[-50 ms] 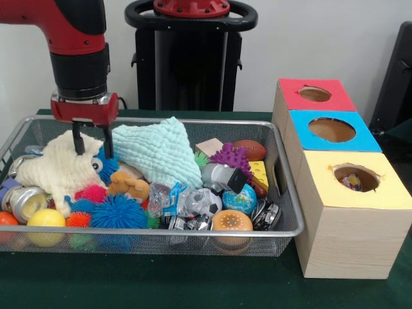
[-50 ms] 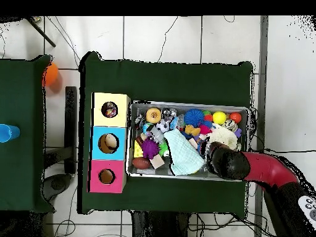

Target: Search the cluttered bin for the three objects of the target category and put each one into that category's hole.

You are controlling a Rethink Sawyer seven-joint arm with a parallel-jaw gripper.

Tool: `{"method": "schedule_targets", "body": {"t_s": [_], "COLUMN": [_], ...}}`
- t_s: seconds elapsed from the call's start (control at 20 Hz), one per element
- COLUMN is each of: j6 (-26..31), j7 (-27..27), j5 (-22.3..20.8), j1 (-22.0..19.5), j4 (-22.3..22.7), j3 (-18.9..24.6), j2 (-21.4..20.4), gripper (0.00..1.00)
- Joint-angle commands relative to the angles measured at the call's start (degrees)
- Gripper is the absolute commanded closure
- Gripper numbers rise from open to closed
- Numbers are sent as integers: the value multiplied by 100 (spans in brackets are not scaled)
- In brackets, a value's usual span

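Nearest the camera, the wire bin (image 1: 288, 222) is sitting on the green surface (image 1: 161, 280), with an orange ball (image 1: 232, 222) and a blue spiky ball (image 1: 118, 212) at its near wall. Both views are showing an object inside the yellow box's hole (image 1: 355, 178); the overhead view is showing a tiled floor (image 2: 185, 37). The arm is reaching straight down at the bin's far left, jaws (image 1: 92, 140) released, tips touching the cream cloth (image 1: 61, 167).

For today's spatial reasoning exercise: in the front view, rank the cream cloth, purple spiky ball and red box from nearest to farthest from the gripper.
1. Cream cloth: directly under the gripper.
2. Purple spiky ball: mid-bin, toward the boxes.
3. Red box: outside the bin.
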Motion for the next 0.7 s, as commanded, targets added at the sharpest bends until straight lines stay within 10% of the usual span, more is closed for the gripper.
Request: {"method": "schedule_targets", "body": {"t_s": [0.05, 0.7], "j6": [613, 135], "j7": [-1404, -1207], "j5": [-456, -869], "j1": [-107, -258], "j4": [-327, -193], "j3": [481, 748], "j2": [14, -47], "gripper": [100, 100]}}
